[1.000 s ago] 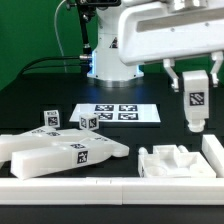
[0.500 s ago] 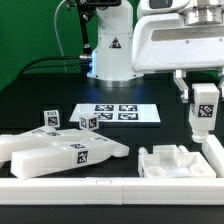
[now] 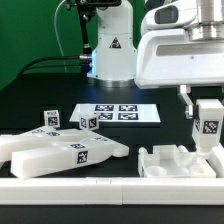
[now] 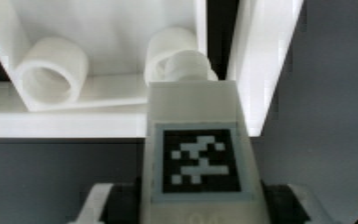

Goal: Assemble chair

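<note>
We see the gripper (image 3: 205, 104) clamped on a white bar (image 3: 209, 126), one finger (image 3: 186, 99) pressed to the bar's side toward the exterior view's left. The other finger is hidden at the picture's edge. The bar hangs upright from the jaws, its square tag facing the camera. In the wrist view the same bar (image 4: 201, 150) runs out from between the two fingers (image 4: 105, 204) of the gripper (image 4: 202, 208), tag up, filling the gap between them.

Just below the gripper, and slightly toward the exterior view's left, lies the chair's slotted panel (image 3: 172, 160) on the black table (image 3: 30, 100). The bar's lower end hangs over the panel's right-hand rounded stub; we cannot tell whether the two touch. Beyond the bar's tip the wrist view shows that panel (image 4: 51, 118) with two rounded stubs (image 4: 55, 72) standing side by side on it.

The rest of the chair lies well apart from the gripper, toward the exterior view's left. Two long tapered legs (image 3: 62, 152) lie flat, side by side and touching. Behind them stand two small tagged blocks (image 3: 52, 117), the second (image 3: 88, 122) nearer the gripper. The marker board (image 3: 124, 113) lies flat between the blocks and the gripper, farther back on the table. The arm's base (image 3: 110, 55) stands behind the board.
</note>
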Controlling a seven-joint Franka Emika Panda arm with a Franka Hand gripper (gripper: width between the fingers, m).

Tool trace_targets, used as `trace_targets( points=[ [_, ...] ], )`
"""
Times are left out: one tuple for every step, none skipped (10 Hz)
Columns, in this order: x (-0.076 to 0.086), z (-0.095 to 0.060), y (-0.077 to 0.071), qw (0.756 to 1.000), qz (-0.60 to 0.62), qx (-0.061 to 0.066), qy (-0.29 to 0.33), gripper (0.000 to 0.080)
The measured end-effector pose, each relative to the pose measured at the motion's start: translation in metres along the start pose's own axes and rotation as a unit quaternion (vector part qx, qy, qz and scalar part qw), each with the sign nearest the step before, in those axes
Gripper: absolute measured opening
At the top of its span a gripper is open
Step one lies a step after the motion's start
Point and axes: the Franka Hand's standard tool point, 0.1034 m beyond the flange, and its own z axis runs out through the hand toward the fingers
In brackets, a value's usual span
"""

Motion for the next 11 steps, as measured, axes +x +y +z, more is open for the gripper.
trace_targets(
  points=[
    [-0.002,0.003,0.000,1.000,-0.003,-0.001,-0.002,0.0284],
    [-0.003,0.007,0.001,1.000,-0.006,-0.002,-0.004,0.0284],
    [-0.003,0.010,0.001,1.000,-0.007,-0.002,-0.001,0.0284],
    [0.000,0.012,0.002,1.000,-0.012,-0.002,0.005,0.0284],
    [0.003,0.014,0.004,1.000,-0.017,-0.003,0.010,0.0284],
    [0.003,0.015,0.004,1.000,-0.017,-0.003,0.009,0.0284],
    [0.004,0.016,0.005,1.000,-0.021,-0.003,0.010,0.0284],
    [0.003,0.018,0.007,1.000,-0.027,-0.004,0.009,0.0284],
    [0.005,0.020,0.006,0.999,-0.030,-0.003,0.019,0.0284],
    [0.000,0.025,0.004,0.999,-0.031,-0.002,0.021,0.0284],
    [0.001,0.028,0.003,0.999,-0.033,-0.001,0.030,0.0284]
  ],
)
